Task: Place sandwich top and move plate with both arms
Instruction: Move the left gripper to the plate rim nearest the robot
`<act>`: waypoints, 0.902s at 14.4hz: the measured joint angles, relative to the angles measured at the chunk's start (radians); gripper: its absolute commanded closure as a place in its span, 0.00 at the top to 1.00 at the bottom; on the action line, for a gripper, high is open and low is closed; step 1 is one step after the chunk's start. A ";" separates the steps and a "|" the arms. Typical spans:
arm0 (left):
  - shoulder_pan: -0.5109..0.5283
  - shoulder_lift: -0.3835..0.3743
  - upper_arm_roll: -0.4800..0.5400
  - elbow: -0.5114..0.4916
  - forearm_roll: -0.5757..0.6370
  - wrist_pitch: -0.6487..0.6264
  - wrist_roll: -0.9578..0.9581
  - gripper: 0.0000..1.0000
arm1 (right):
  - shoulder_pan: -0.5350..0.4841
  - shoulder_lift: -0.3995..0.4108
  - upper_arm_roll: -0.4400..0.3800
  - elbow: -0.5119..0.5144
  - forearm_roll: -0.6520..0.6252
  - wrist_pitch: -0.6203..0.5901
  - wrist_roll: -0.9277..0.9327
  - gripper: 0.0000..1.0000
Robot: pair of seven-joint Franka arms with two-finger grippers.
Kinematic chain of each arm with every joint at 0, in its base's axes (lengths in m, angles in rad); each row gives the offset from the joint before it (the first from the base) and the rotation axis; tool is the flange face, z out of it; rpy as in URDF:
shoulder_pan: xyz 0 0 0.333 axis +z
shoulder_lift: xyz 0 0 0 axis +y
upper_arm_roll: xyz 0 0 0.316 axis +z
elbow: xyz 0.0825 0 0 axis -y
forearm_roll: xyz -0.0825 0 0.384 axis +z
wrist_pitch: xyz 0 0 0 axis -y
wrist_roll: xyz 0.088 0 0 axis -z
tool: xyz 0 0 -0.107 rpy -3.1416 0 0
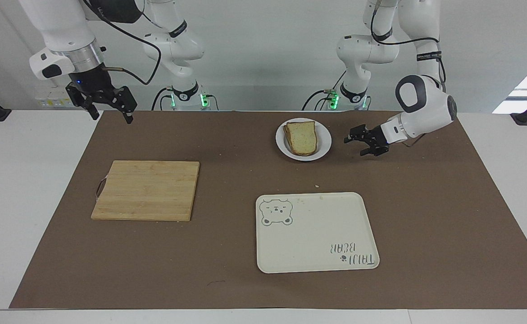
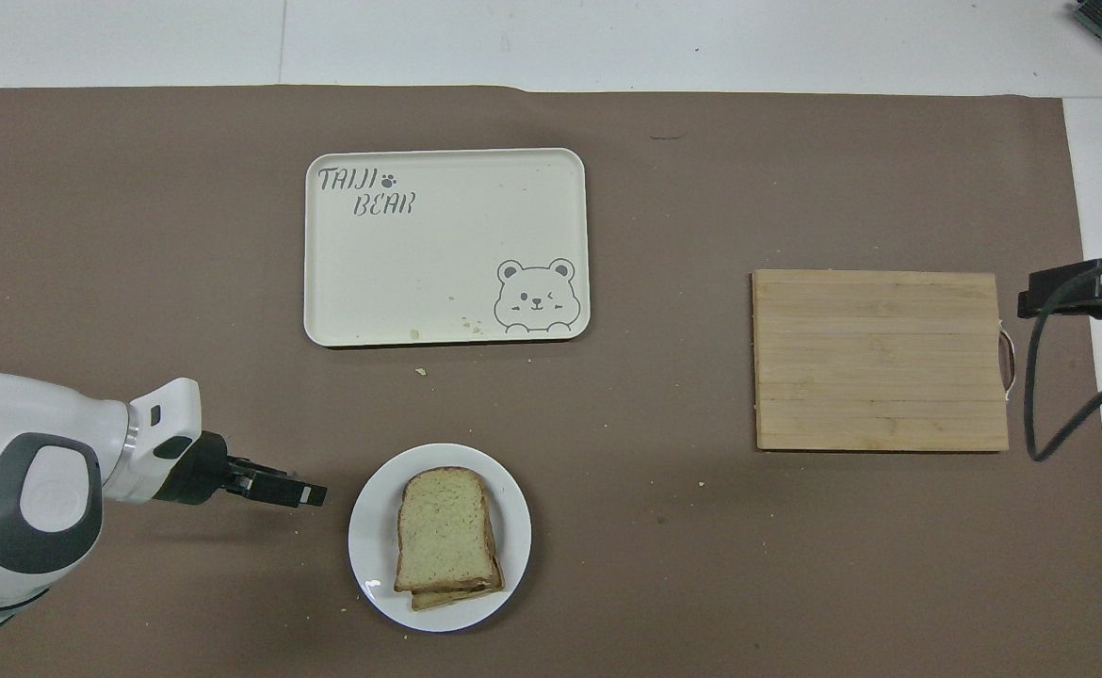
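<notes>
sandwich top (image 2: pixel 445 526): pale cream crumb, faint greenish speckle, brown crust
plate (image 2: pixel 518 532): plain white
tray (image 2: pixel 438 282): cream, grey bear face in one corner, grey "TAIJI BEAR" lettering with a paw print
cutting board (image 2: pixel 876 360): light wood, lengthwise strips
mat (image 2: pixel 702 565): flat brown
worktop (image 1: pixel 34 189): white
left end effector (image 1: pixel 356 144): black
right end effector (image 1: pixel 109 112): black, on a silver collar
arms (image 1: pixel 421 108): white with grey-black patches
</notes>
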 measured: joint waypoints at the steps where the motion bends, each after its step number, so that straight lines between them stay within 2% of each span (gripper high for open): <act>1: -0.003 -0.017 0.000 -0.040 -0.027 0.018 0.013 0.88 | 0.000 -0.001 -0.002 0.004 -0.001 -0.018 -0.004 1.00; 2: -0.013 -0.025 0.000 -0.074 -0.060 0.051 0.029 0.84 | 0.000 -0.005 -0.002 0.007 -0.001 -0.032 -0.012 1.00; 5: -0.081 -0.029 -0.001 -0.141 -0.145 0.130 0.038 0.56 | 0.000 -0.033 -0.002 0.005 -0.001 -0.060 -0.016 1.00; 6: -0.100 -0.029 -0.001 -0.151 -0.159 0.144 0.038 0.50 | 0.000 -0.041 -0.002 0.003 -0.001 -0.064 -0.016 1.00; 9: -0.138 -0.029 -0.002 -0.169 -0.179 0.174 0.038 0.42 | 0.001 -0.045 0.004 0.001 -0.001 -0.082 -0.017 1.00; 11: -0.151 -0.029 -0.002 -0.185 -0.187 0.192 0.038 0.30 | 0.003 -0.045 0.014 0.000 -0.001 -0.099 -0.017 1.00; 12: -0.162 -0.029 -0.002 -0.194 -0.197 0.199 0.038 0.28 | 0.004 -0.045 0.016 0.000 -0.001 -0.099 -0.017 1.00; 13: -0.178 -0.029 -0.002 -0.205 -0.212 0.214 0.038 0.20 | 0.004 -0.045 0.016 0.000 -0.001 -0.099 -0.017 1.00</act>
